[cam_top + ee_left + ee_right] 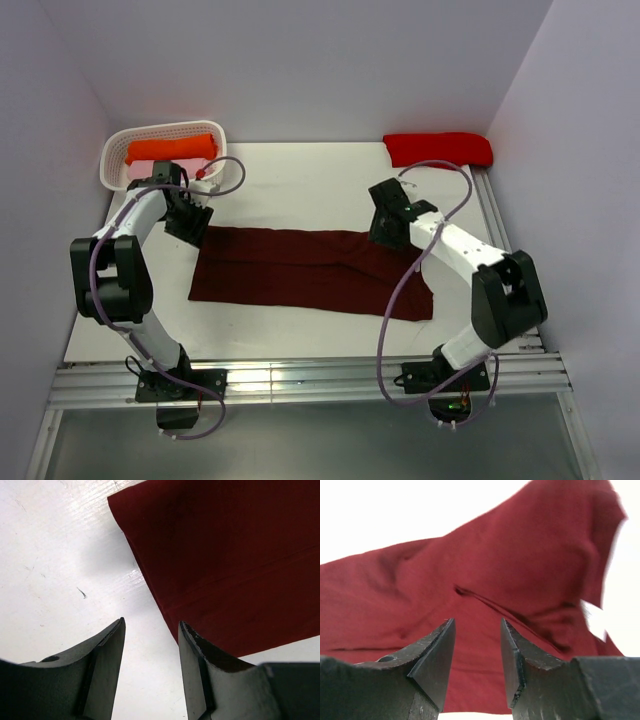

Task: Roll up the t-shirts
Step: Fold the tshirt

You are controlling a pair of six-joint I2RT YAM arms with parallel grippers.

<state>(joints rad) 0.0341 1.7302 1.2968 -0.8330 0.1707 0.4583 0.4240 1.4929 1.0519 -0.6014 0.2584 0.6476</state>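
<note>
A dark maroon t-shirt (310,272) lies flat on the white table, folded into a long strip running left to right. My left gripper (192,225) is open at the strip's far left corner. In the left wrist view it (151,624) hovers over bare table, with the shirt's edge (220,560) just beside its right finger. My right gripper (383,232) is open over the strip's far edge towards the right end. In the right wrist view it (478,621) is low over the wrinkled maroon cloth (485,565) and holds nothing.
A white basket (115,150) at the back left holds a rolled orange shirt (170,150) and something pink (135,172). A rolled red shirt (437,150) lies at the back right. Metal rails (300,380) run along the near edge and the right side.
</note>
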